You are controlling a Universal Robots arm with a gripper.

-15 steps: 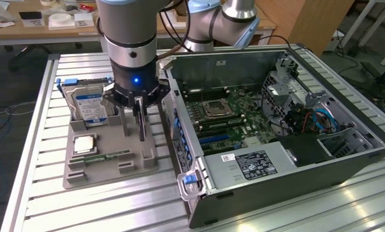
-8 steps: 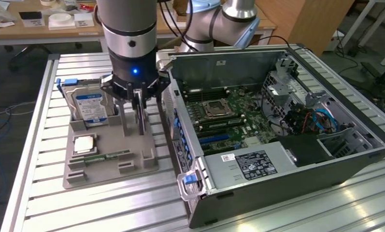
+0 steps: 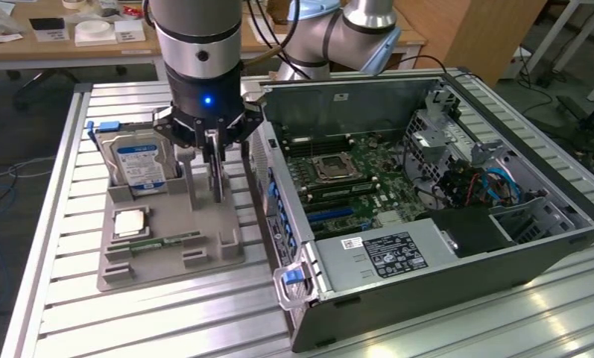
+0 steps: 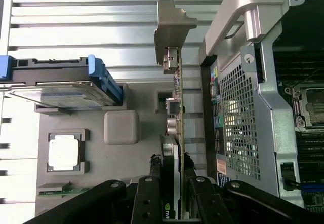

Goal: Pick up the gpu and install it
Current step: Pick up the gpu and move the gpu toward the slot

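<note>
Now | gripper (image 3: 210, 153) clamps gpu (image 3: 218, 183) upright | ribbed metal table (image 3: 177, 313) | wooden desk (image 3: 38, 51) behind

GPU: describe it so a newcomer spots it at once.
Find the grey tray at the exterior view's left of the open PC case. The gpu stands on edge there, clamped in the gripper. Unlike the blue-labelled hard drive beside it, it is thin with a silvery end bracket.
</note>
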